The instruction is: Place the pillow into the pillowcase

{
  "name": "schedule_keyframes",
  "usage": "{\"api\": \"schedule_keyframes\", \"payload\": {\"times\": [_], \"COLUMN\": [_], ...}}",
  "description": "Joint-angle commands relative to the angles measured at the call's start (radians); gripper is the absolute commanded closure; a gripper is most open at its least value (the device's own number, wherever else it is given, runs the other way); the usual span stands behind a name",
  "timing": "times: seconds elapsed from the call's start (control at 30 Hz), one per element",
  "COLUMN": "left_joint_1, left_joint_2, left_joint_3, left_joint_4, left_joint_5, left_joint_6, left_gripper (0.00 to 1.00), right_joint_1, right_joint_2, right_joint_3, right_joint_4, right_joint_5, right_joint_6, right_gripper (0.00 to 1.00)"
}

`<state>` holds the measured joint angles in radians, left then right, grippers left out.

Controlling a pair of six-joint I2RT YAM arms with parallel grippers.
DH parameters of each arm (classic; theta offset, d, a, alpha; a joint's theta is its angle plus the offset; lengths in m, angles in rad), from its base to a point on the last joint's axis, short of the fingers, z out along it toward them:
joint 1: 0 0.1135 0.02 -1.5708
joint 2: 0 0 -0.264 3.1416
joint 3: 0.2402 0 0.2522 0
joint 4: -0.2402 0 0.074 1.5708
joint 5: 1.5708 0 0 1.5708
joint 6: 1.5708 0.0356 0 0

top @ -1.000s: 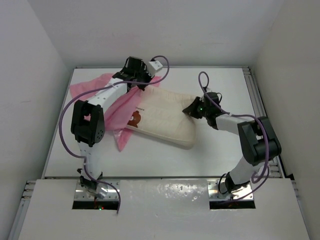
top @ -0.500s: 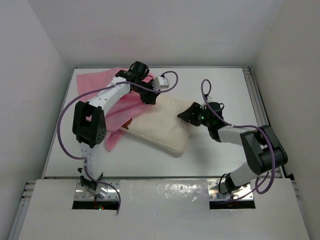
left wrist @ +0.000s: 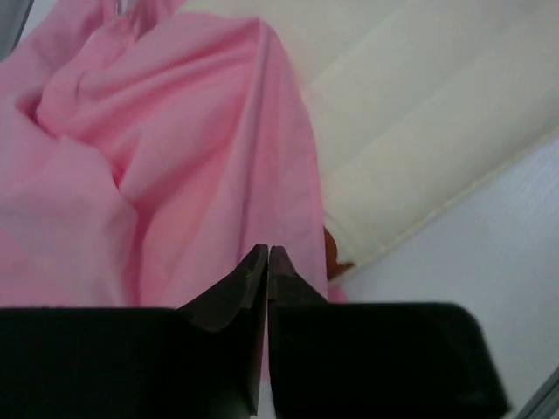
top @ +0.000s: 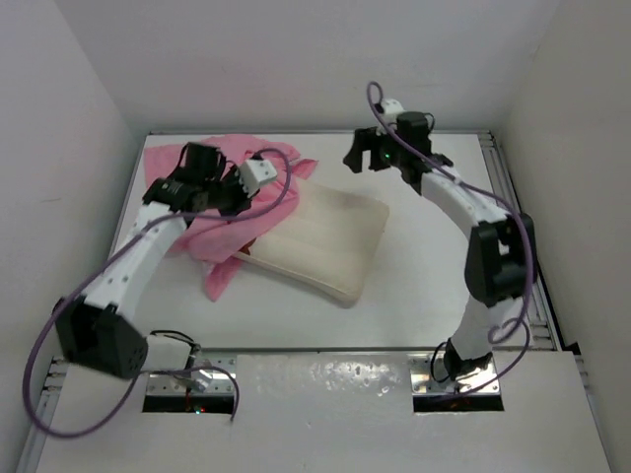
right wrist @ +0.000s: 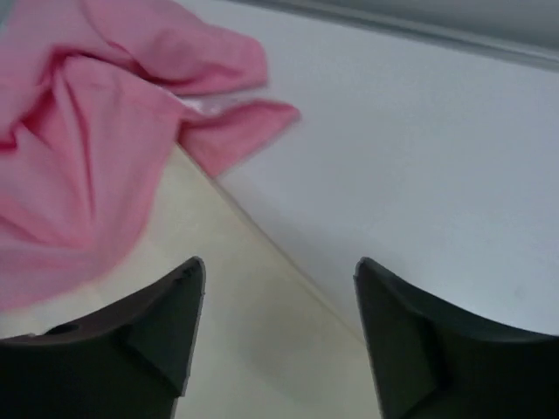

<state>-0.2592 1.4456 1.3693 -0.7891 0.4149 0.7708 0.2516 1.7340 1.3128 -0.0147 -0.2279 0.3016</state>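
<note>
The cream pillow [top: 330, 241] lies slantwise mid-table, quilted side up, a bit of brown print peeking out at its left end. The pink pillowcase [top: 232, 202] is bunched over that left end and spreads toward the far left corner. My left gripper [top: 229, 195] hovers over the pink cloth; in the left wrist view its tips [left wrist: 267, 251] stand together with only a hairline slit and nothing shows between them, with the pillowcase [left wrist: 175, 157] and pillow [left wrist: 410, 113] beyond. My right gripper [top: 360, 158] hangs open [right wrist: 278, 266] above the pillow's [right wrist: 244, 332] far edge, holding nothing, beside the pillowcase [right wrist: 87, 148].
White walls close in the white table [top: 424, 286] on three sides. A metal rail [top: 500, 197] runs along the right edge. The left arm's purple cable [top: 286, 182] loops over the cloth.
The left arm has swung back leftward off the pillow. The right gripper has let go of the pillow's right end, opened, and risen to the far side. The pillowcase now bunches over the pillow's left end.
</note>
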Motion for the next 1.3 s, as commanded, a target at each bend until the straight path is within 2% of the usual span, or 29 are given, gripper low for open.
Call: {"api": "schedule_keyframes", "payload": {"times": [0.0, 0.03, 0.07, 0.13, 0.17, 0.27, 0.37, 0.47, 0.53, 0.57, 0.6, 0.63, 0.73, 0.77, 0.8, 0.83, 0.87, 0.9, 0.93, 0.97, 1.0, 1.03, 1.07, 1.1, 1.17, 1.27], "left_joint_1": [0.011, 0.021, 0.024, 0.047, 0.057, 0.119, 0.161, 0.169, 0.169, 0.169, 0.173, 0.179, 0.21, 0.215, 0.213, 0.21, 0.198, 0.186, 0.17, 0.138, 0.126, 0.109, 0.077, 0.061, 0.002, -0.072], "left_joint_2": [-0.164, -0.21, -0.229, -0.257, -0.266, -0.286, -0.263, -0.2, -0.136, -0.11, -0.065, -0.047, -0.031, -0.036, -0.045, -0.047, -0.047, -0.048, -0.048, -0.05, -0.059, -0.062, -0.067, -0.073, -0.088, -0.112], "left_joint_3": [-0.226, -0.267, -0.303, -0.383, -0.407, -0.501, -0.559, -0.604, -0.642, -0.651, -0.659, -0.665, -0.699, -0.713, -0.736, -0.739, -0.733, -0.698, -0.676, -0.655, -0.61, -0.589, -0.567, -0.526, -0.491, -0.458], "left_joint_4": [0.065, 0.029, 0.018, -0.004, 0.004, 0.06, 0.067, 0.099, 0.175, 0.2, 0.244, 0.263, 0.336, 0.353, 0.379, 0.384, 0.381, 0.36, 0.343, 0.331, 0.315, 0.306, 0.298, 0.269, 0.202, 0.139], "left_joint_5": [-0.123, -0.131, -0.171, -0.205, -0.244, -0.309, -0.3, -0.321, -0.378, -0.402, -0.41, -0.448, -0.488, -0.482, -0.467, -0.45, -0.432, -0.42, -0.369, -0.346, -0.326, -0.277, -0.248, -0.22, -0.127, -0.035], "left_joint_6": [-0.027, -0.01, -0.007, 0.002, 0.015, 0.031, 0.077, 0.091, 0.071, 0.061, 0.05, 0.048, 0.041, 0.054, 0.062, 0.062, 0.058, 0.052, 0.056, 0.061, 0.064, 0.082, 0.096, 0.117, 0.218, 0.36], "left_gripper": [1.0, 1.0, 0.95, 0.71, 0.51, 0.32, 0.26, 0.25, 0.25, 0.25, 0.25, 0.26, 0.28, 0.34, 0.63, 0.81, 0.96, 1.0, 1.0, 1.0, 1.0, 1.0, 1.0, 1.0, 1.0, 1.0], "right_joint_1": [0.064, 0.077, 0.087, 0.126, 0.135, 0.169, 0.179, 0.198, 0.21, 0.212, 0.212, 0.212, 0.218, 0.222, 0.218, 0.213, 0.19, 0.178, 0.163, 0.134, 0.118, 0.103, 0.068, 0.052, 0.016, -0.003], "right_joint_2": [0.257, 0.315, 0.362, 0.461, 0.475, 0.512, 0.523, 0.501, 0.507, 0.522, 0.53, 0.536, 0.538, 0.53, 0.5, 0.481, 0.458, 0.402, 0.369, 0.334, 0.262, 0.225, 0.193, 0.136, 0.087, -0.019], "right_joint_3": [0.21, 0.349, 0.402, 0.471, 0.467, 0.427, 0.402, 0.333, 0.303, 0.298, 0.292, 0.277, 0.215, 0.189, 0.127, 0.087, 0.035, -0.081, -0.142, -0.205, -0.322, -0.378, -0.433, -0.531, -0.608, -0.734], "right_joint_4": [-0.213, -0.262, -0.299, -0.35, -0.344, -0.311, -0.335, -0.329, -0.308, -0.3, -0.28, -0.272, -0.226, -0.17, -0.13, -0.067, 0.119, 0.224, 0.342, 0.534, 0.618, 0.693, 0.839, 0.89, 0.985, 0.954], "right_joint_5": [-0.189, -0.259, -0.29, -0.327, -0.352, -0.419, -0.485, -0.44, -0.401, -0.401, -0.404, -0.41, -0.438, -0.45, -0.474, -0.481, -0.482, -0.478, -0.429, -0.383, -0.329, -0.267, -0.158, -0.116, 0.02, 0.145], "right_joint_6": [-0.165, -0.171, -0.195, -0.214, -0.223, -0.21, -0.217, -0.199, -0.173, -0.13, -0.104, -0.085, -0.024, 0.008, 0.081, 0.141, 0.212, 0.297, 0.455, 0.525, 0.592, 0.711, 0.767, 0.822, 0.944, 1.022], "right_gripper": [0.07, 0.01, 0.01, 0.01, 0.01, 0.01, 0.01, 0.01, 0.13, 0.25, 0.43, 0.52, 1.0, 1.0, 1.0, 1.0, 1.0, 1.0, 1.0, 1.0, 1.0, 1.0, 1.0, 1.0, 1.0, 1.0]}}
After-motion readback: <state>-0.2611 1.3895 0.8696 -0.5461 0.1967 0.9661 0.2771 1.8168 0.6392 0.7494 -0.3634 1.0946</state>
